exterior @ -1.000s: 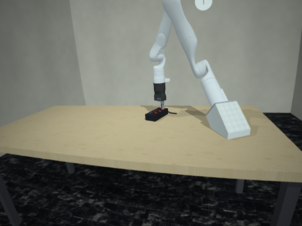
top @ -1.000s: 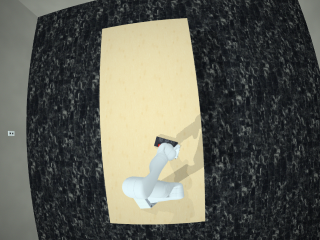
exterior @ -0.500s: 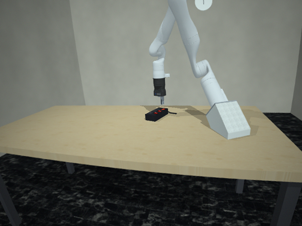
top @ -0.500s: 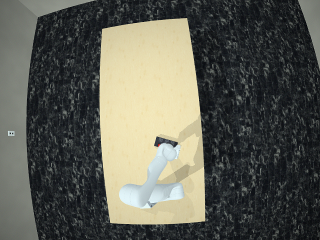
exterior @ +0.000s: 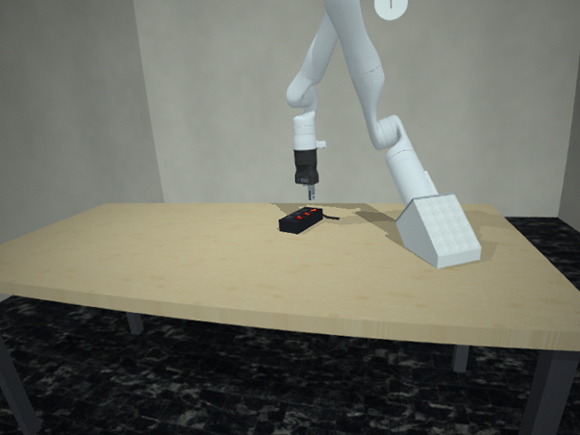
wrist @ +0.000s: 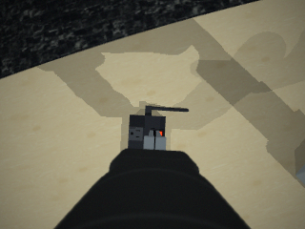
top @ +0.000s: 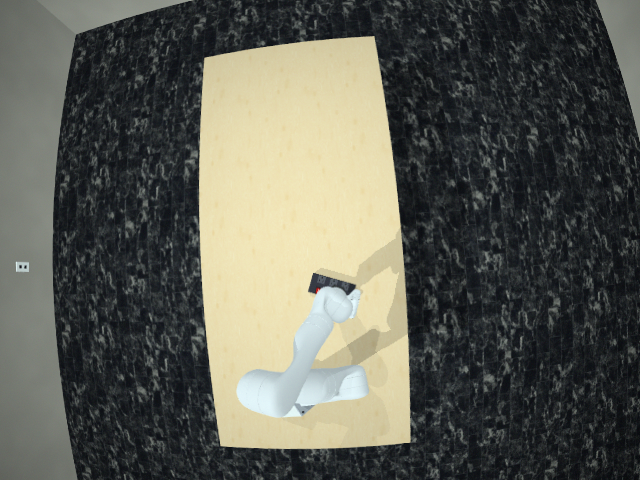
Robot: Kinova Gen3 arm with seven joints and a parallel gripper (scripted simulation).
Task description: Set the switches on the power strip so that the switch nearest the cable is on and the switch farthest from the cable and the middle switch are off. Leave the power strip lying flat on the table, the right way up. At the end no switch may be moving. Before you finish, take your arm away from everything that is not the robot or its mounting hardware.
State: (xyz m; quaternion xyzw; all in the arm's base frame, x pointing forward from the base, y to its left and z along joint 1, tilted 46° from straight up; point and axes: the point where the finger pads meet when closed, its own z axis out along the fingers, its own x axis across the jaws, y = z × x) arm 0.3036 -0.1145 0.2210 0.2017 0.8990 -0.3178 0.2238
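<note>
Above the black power strip [exterior: 300,220] on the table [exterior: 193,269], gripper [exterior: 309,193] hovers clenched, gripping nothing.

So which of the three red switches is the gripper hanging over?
The gripper hangs shut over the switch nearest the cable, at the far end of the power strip; the other two sit further along.

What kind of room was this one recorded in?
Probably a bare test room: plain grey walls, dark marbled floor, and one long wooden table carrying a white arm and a black power strip.
</note>
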